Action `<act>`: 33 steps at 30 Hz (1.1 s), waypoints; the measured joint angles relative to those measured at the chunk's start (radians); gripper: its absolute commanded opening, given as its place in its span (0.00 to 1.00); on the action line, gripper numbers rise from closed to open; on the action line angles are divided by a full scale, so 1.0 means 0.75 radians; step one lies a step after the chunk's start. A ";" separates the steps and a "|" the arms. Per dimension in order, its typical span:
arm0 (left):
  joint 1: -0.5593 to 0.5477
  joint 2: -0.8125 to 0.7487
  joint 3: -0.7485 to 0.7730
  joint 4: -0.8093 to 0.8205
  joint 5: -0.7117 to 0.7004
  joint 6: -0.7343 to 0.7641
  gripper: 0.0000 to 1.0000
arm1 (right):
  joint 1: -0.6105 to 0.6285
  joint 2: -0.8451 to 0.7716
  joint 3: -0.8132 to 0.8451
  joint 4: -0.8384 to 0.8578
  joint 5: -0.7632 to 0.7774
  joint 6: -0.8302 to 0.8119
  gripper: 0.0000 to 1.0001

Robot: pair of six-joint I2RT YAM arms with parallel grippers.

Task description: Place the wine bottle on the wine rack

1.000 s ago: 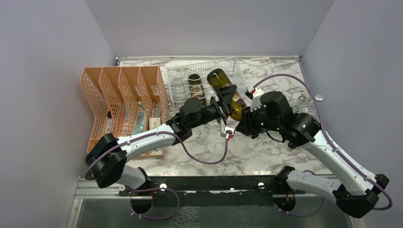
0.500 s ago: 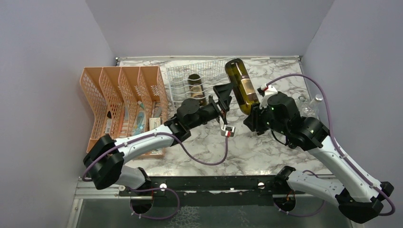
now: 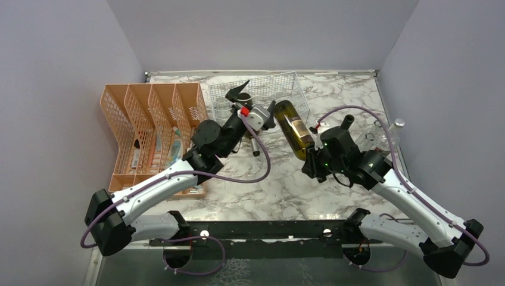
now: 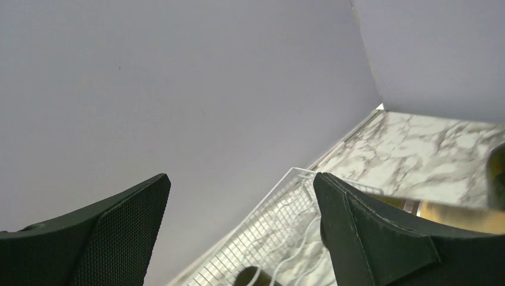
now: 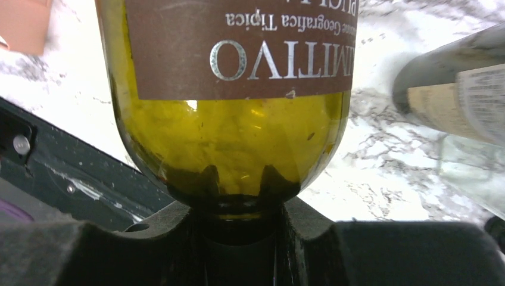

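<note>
An olive-green wine bottle (image 3: 293, 128) with a brown label hangs tilted above the marble, its base pointing at the white wire wine rack (image 3: 286, 83). My right gripper (image 3: 311, 159) is shut on its neck. The right wrist view shows the wine bottle (image 5: 232, 89) from the shoulder up, with the neck clamped in my right gripper (image 5: 238, 232). My left gripper (image 3: 237, 92) is raised over the rack's left half, open and empty. In the left wrist view my left gripper (image 4: 239, 179) faces the back wall, and the wine rack (image 4: 280, 238) lies below it with a dark bottle top (image 4: 256, 277).
An orange mesh file organiser (image 3: 152, 128) stands left of the rack. Clear glass items (image 3: 381, 128) and a small cap (image 3: 400, 122) sit at the table's right edge. Another dark labelled bottle (image 5: 452, 89) stands on the marble. Grey walls close in the back and both sides.
My left gripper pulled away from the bottle, swinging left and up over the rack. My right gripper kept hold of the neck, lifted the bottle, then brought it lower and to the left.
</note>
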 measured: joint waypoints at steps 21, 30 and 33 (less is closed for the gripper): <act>0.005 -0.132 0.035 -0.448 -0.251 -0.732 0.99 | 0.000 0.274 -0.233 0.185 -0.202 0.032 0.01; 0.006 -0.116 0.050 -0.526 -0.323 -0.790 0.99 | 0.000 0.386 -0.236 0.291 -0.184 0.096 0.01; 0.006 -0.115 0.065 -0.548 -0.321 -0.799 0.99 | 0.000 0.436 -0.236 0.345 -0.165 0.117 0.01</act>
